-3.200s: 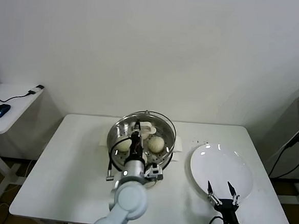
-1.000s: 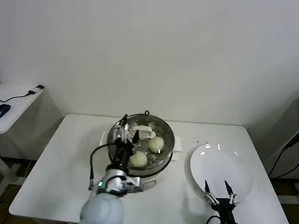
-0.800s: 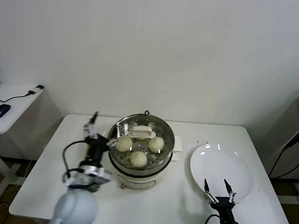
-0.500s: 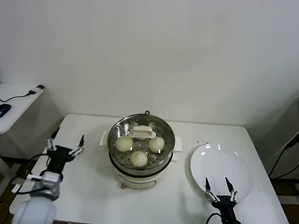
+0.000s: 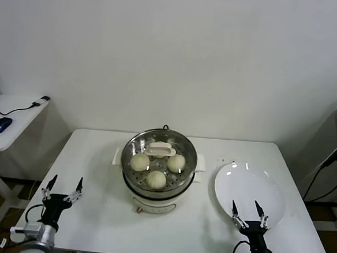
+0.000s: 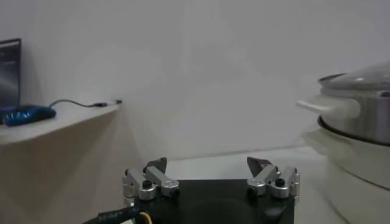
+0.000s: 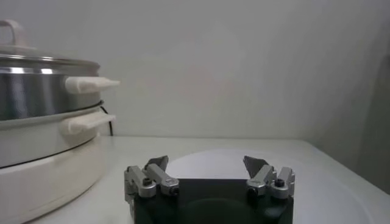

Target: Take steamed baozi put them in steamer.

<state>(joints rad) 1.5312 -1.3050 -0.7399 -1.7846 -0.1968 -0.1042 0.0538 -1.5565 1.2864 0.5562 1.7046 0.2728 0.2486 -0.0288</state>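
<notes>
Baozi (image 5: 156,179) were seen lying in the steamer (image 5: 160,166); plate (image 5: 249,193) bare. Left tool (image 5: 62,188) had been withdrawn, released, to the desk (image 5: 97,156) edge; right tool (image 5: 247,213) released. Loading judged finished.

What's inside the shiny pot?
Three baozi sit on the holey tray inside the steamer, with a white handle lying across the back. A fourth bun may be hidden beneath that handle; it cannot be seen. The plate beside it holds nothing.

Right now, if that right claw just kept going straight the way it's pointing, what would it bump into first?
Probably nothing on the table: the right gripper, open, points across the white plate toward the back wall. It looks to pass beside the steamer, though depth is unclear.
</notes>
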